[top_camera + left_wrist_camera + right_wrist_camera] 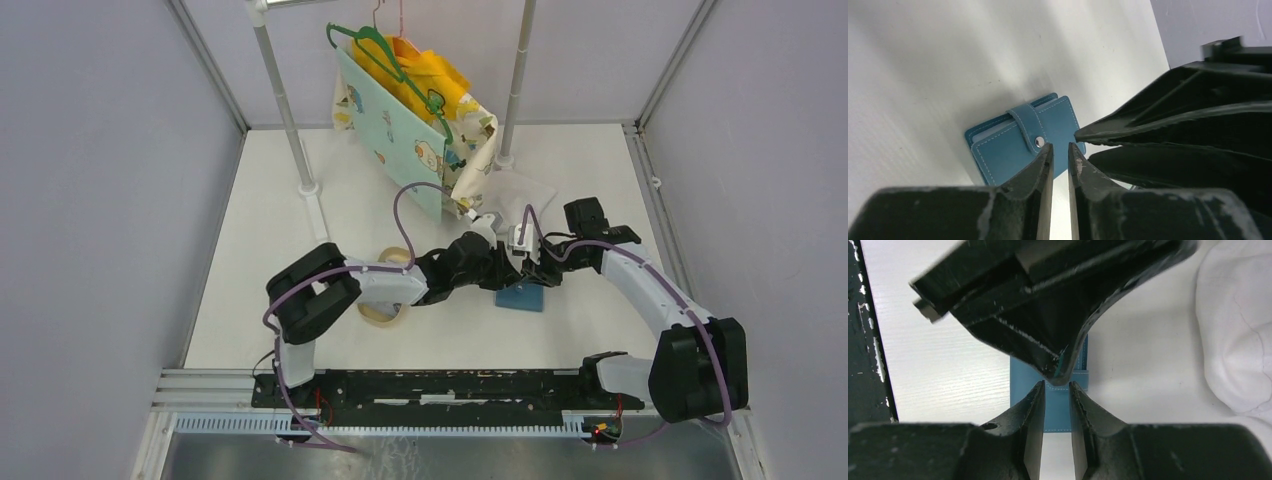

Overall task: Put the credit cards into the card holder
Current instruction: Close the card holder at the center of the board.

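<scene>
The blue card holder (521, 297) lies flat on the white table (260, 250), right of centre, its strap snapped shut over the front (the round snap shows plainly in the left wrist view). Both arms meet tip to tip just above it. The left gripper (1060, 147) has its fingers a narrow slit apart with nothing between them, its tips near the snap. The right gripper (1056, 386) is likewise slightly parted and empty, with the holder's blue showing through the gap. A white cloth (1238, 340) lies just beyond, and a tan ring (385, 300) rests under the left arm.
</scene>
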